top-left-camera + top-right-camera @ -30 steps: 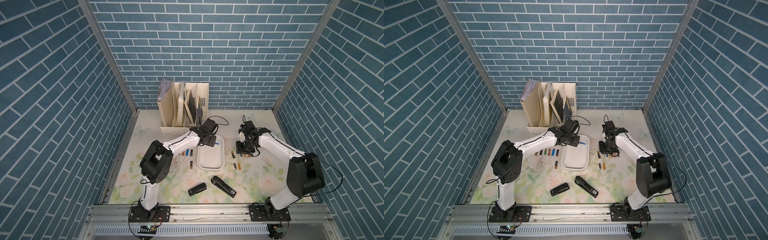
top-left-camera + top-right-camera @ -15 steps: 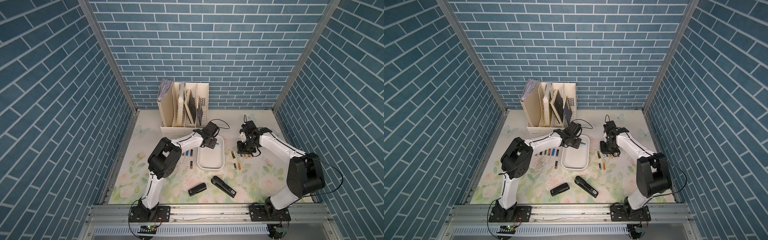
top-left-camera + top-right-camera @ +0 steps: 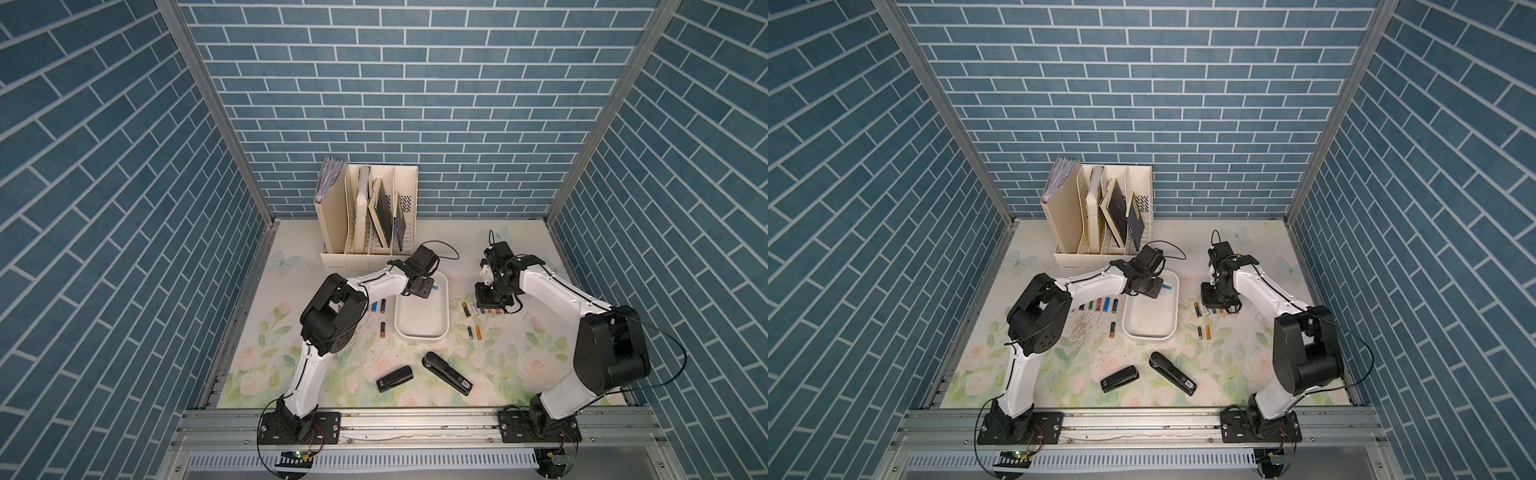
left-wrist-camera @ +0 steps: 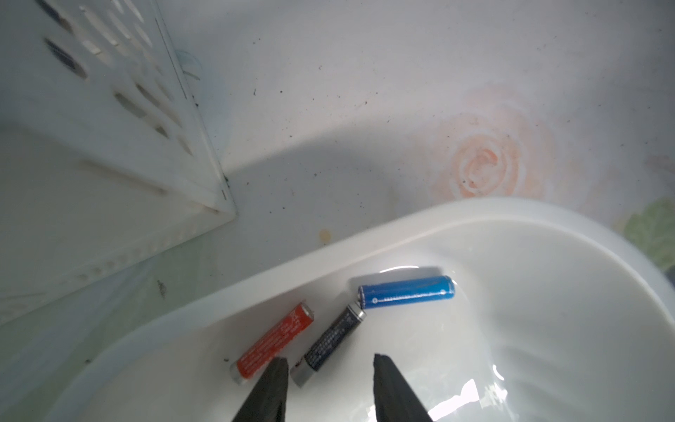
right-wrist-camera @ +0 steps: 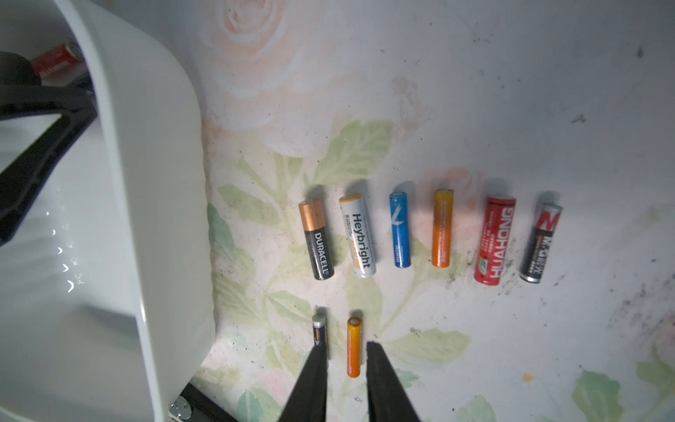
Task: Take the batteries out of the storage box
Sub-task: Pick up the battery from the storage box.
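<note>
The white storage box [image 3: 422,335] [image 3: 1149,335] lies mid-table. At its far end three batteries remain: red [image 4: 272,345], dark blue [image 4: 330,343] and blue [image 4: 407,292] [image 3: 435,286]. My left gripper [image 4: 328,361] [image 3: 422,290] is low inside the box and open, with the dark blue cell's near end between its fingertips, close to one finger. My right gripper [image 5: 347,350] [image 3: 490,304] hovers over a small orange battery [image 5: 353,347] lying on the mat, its jaws a narrow gap apart and holding nothing. Beyond it, several batteries [image 5: 400,230] lie in a row.
More batteries [image 3: 1100,305] lie in a row left of the box, one [image 3: 1112,329] apart from them. Two black staplers [image 3: 395,378] [image 3: 446,372] lie near the front. A cream file holder [image 3: 368,224] stands behind the box. Loose staples [image 3: 1081,328] are scattered at the left.
The left arm's elbow has swung right while its gripper stayed at the box's far end, and its jaws have narrowed. The right arm has barely moved.
</note>
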Controlling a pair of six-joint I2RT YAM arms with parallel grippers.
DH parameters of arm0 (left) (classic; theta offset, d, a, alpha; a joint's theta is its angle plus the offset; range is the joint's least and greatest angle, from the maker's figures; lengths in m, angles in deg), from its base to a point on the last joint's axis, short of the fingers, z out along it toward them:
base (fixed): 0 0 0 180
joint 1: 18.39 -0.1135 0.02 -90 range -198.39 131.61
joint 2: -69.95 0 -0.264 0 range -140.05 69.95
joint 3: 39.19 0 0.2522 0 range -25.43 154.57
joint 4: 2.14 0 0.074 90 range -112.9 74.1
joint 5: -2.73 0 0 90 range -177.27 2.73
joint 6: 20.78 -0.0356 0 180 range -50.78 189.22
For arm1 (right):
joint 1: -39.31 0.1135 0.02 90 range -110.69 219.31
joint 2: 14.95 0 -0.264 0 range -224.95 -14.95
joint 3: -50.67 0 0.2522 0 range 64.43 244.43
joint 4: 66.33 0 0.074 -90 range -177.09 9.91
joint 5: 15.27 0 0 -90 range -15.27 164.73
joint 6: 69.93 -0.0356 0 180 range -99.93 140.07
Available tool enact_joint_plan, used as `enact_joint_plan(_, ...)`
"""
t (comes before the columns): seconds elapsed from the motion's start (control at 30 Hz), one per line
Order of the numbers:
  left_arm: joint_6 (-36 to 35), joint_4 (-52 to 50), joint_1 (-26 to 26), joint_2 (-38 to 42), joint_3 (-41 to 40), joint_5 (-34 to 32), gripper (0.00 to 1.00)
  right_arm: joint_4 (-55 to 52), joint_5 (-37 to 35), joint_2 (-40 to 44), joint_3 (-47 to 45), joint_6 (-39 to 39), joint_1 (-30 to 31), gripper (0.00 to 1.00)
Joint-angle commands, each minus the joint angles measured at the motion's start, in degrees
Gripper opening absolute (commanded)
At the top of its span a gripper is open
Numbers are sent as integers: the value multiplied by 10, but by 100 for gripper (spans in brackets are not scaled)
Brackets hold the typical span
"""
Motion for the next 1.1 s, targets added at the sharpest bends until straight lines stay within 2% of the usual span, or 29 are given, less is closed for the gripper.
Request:
enact_joint_plan(0.0, -2, 1, 0, -13, 9, -5, 42, -16, -6, -2, -6, 17, -3, 23)
enact_joint_plan(0.37, -2, 2, 0, -23, 5, -11, 41, -18, -6, 5, -12, 20, -5, 23)
enact_joint_plan(0.6, 4, -3, 4, -15, -3, -13, 27, -15, -3, 8, -14, 18, -7, 23)
enact_joint_plan(0.7, 5, -5, 8, -13, -4, -10, 25, -13, -2, 9, -15, 19, -7, 23)
enact_joint_plan(0.93, 7, -12, 12, -13, -7, -12, 25, -8, 0, 9, -21, 19, -8, 23)
enact_joint_plan(1.07, 8, -15, 11, -22, 2, -13, 32, -7, 1, 9, -24, 19, -8, 23)
